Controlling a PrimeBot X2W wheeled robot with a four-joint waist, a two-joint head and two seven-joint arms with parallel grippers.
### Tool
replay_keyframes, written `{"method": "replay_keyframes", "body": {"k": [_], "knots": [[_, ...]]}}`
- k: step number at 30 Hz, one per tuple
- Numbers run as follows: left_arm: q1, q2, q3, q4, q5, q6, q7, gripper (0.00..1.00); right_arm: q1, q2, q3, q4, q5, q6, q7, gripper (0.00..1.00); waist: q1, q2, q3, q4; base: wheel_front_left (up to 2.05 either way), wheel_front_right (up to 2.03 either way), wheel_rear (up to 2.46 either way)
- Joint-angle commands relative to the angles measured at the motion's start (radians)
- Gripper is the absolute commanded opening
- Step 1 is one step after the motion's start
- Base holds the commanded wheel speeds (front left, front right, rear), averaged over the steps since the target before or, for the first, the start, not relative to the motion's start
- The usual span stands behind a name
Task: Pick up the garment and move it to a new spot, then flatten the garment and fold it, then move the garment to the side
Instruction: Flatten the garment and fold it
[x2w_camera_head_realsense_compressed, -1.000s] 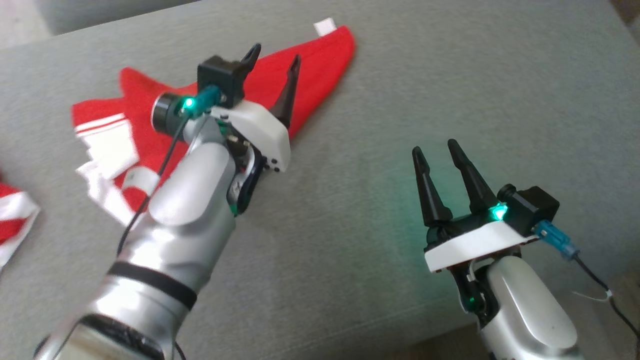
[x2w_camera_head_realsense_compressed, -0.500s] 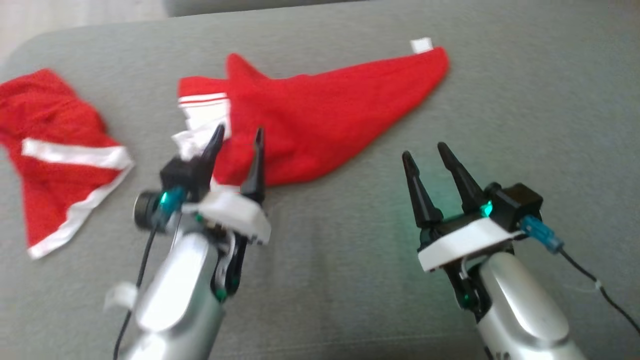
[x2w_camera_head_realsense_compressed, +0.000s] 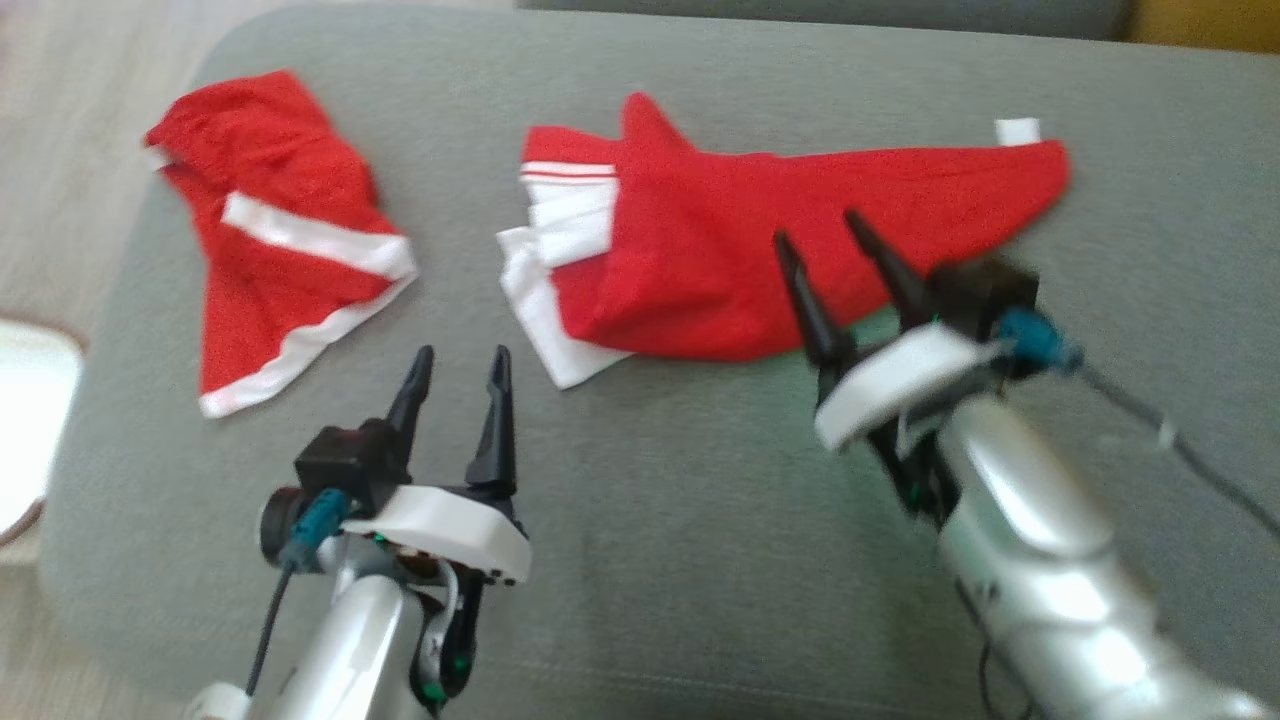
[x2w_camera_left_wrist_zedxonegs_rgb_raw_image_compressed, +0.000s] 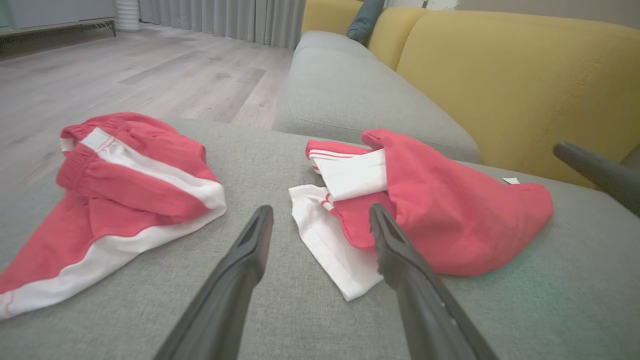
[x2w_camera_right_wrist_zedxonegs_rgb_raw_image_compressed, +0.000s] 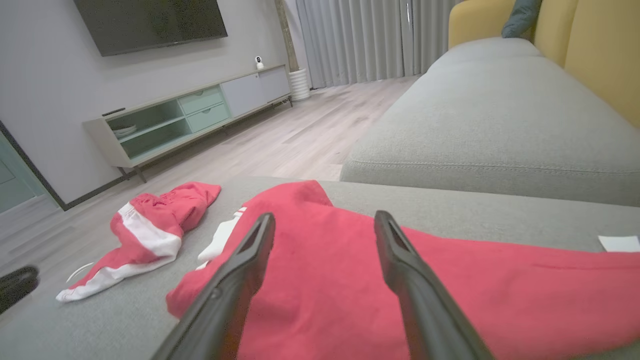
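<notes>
A red garment (x2w_camera_head_realsense_compressed: 760, 250) with white trim lies roughly folded on the grey cushion (x2w_camera_head_realsense_compressed: 660, 480), its white label at the far right tip. In the left wrist view the garment (x2w_camera_left_wrist_zedxonegs_rgb_raw_image_compressed: 450, 225) lies just beyond and right of my left gripper (x2w_camera_left_wrist_zedxonegs_rgb_raw_image_compressed: 320, 209). My left gripper (x2w_camera_head_realsense_compressed: 460, 360) hovers open and empty near the cushion's front, short of the garment's white corner. My right gripper (x2w_camera_head_realsense_compressed: 817, 227) is open and empty, its fingers over the garment's near edge. In the right wrist view my right gripper (x2w_camera_right_wrist_zedxonegs_rgb_raw_image_compressed: 325, 216) points across the garment (x2w_camera_right_wrist_zedxonegs_rgb_raw_image_compressed: 500, 290).
A second red and white garment (x2w_camera_head_realsense_compressed: 280, 240) lies crumpled at the cushion's left end. A yellow sofa back (x2w_camera_left_wrist_zedxonegs_rgb_raw_image_compressed: 500, 75) and a grey sofa seat (x2w_camera_right_wrist_zedxonegs_rgb_raw_image_compressed: 490, 125) stand beyond. Wooden floor (x2w_camera_right_wrist_zedxonegs_rgb_raw_image_compressed: 280, 145) and a low TV cabinet (x2w_camera_right_wrist_zedxonegs_rgb_raw_image_compressed: 190, 115) lie past the left edge.
The head camera has swung left, shifting the whole picture right. My left gripper pulled back off the garment toward the front edge. My right gripper moved forward over the garment.
</notes>
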Motion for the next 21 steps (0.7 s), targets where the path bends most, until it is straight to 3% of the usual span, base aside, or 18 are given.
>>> {"method": "replay_keyframes", "body": {"k": [1, 11, 21], "knots": [[-0.021, 0.009, 0.023, -0.041, -0.006, 0.005, -0.012, 1.0, -0.056, 0.009, 0.017, -0.016, 0.016, 0.008, 0.008, 1.0, 0.0, 0.0, 0.013, 0.044, 0.0, 0.0, 0.0], [-0.013, 0.009, -0.077, -0.067, -0.048, 0.019, -0.012, 1.0, -0.302, -0.011, 0.02, 0.23, 0.137, 0.008, 0.157, 1.0, 0.0, 0.0, 0.053, 0.224, 0.0, 0.0, 0.0], [0.007, 0.009, -0.162, -0.093, -0.087, 0.035, -0.012, 1.0, -0.474, -0.03, -0.001, 0.481, 0.111, 0.008, 0.251, 1.0, 0.0, 0.0, 0.092, 0.327, 0.0, 0.0, 0.0]]}}
